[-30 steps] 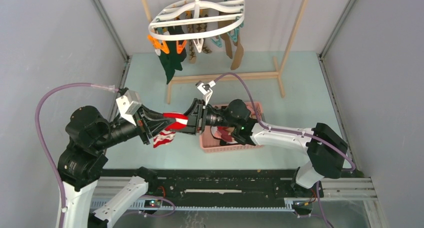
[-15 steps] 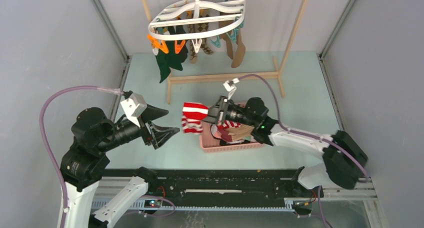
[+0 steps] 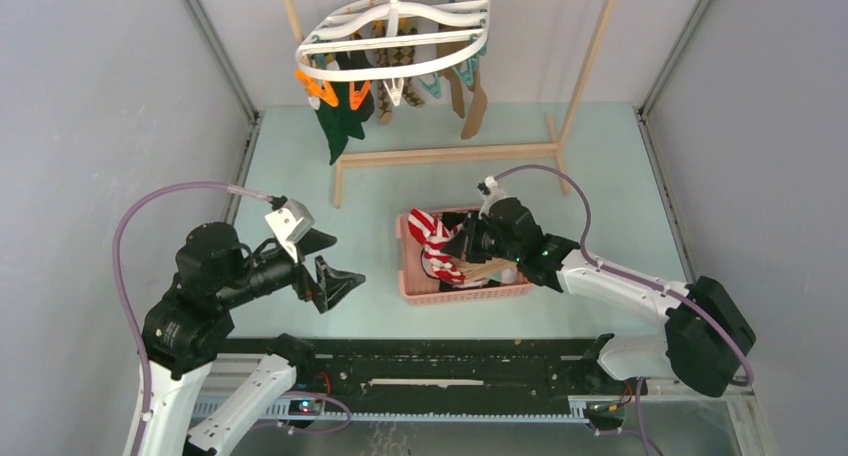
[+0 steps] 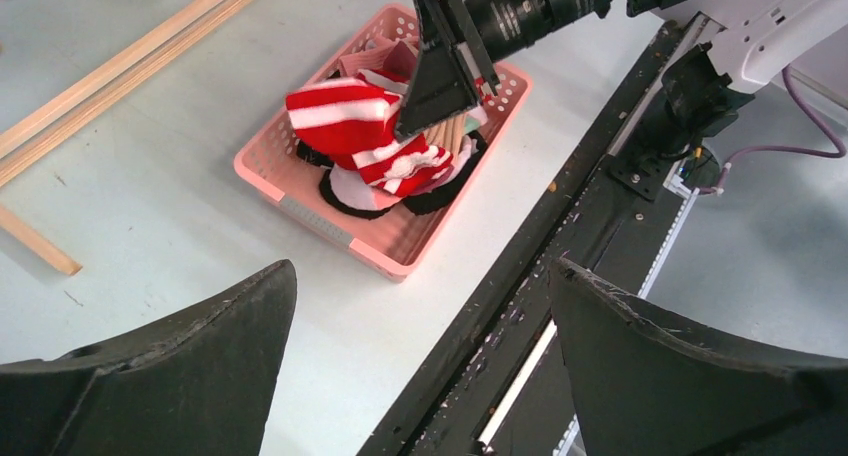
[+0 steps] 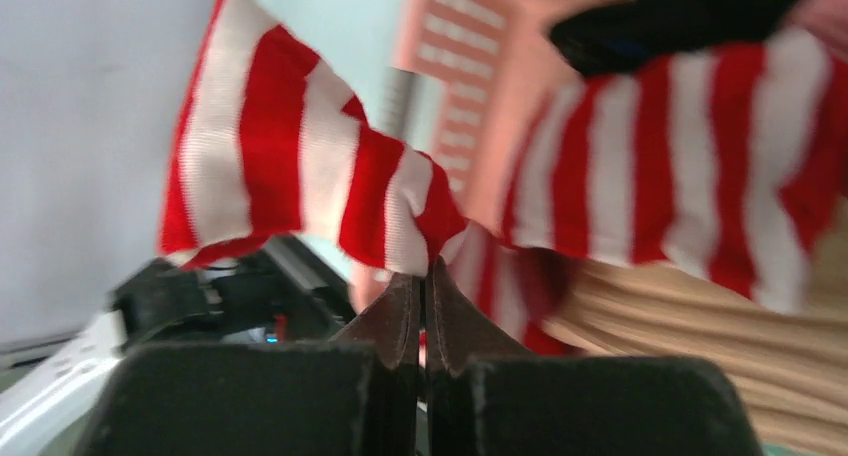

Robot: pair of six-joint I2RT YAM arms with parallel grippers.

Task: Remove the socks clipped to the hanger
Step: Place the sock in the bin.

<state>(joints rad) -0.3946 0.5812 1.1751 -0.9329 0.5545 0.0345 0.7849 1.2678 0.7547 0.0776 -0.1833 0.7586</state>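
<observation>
One pale green desk (image 3: 300, 166) carries one light wooden rack frame (image 3: 450, 154) at its far end. Two black-and-white arms reach over it. The left arm (image 3: 215, 276) sits near the left edge, its jaws spread wide apart with nothing between them, over bare desk to the left of the basket. The right arm (image 3: 620, 281) stretches in from the right, its jaws pressed together on one red-and-white striped sock (image 3: 432, 238), which droops onto the heap in the basket's left half.

One white oval hanger (image 3: 395, 31) hangs between the rack's two uprights, well apart from both arms. One pink slotted basket (image 3: 415, 288) stands mid-desk, holding a heap of socks: black, ribbed tan (image 5: 650, 376) and more red-and-white stripes. How many lie there cannot be counted.

Clipped to the hanger are a dark green sock (image 3: 340, 126) at the left, two tan-brown socks (image 3: 472, 111) at the right, and argyle fabric (image 3: 395, 61) between them, its number of pieces unclear. Three orange pegs (image 3: 318, 88) show at the left rim. The teal pegs (image 3: 432, 84) are too tangled to count. Any lettering on the arms is too small to read.
</observation>
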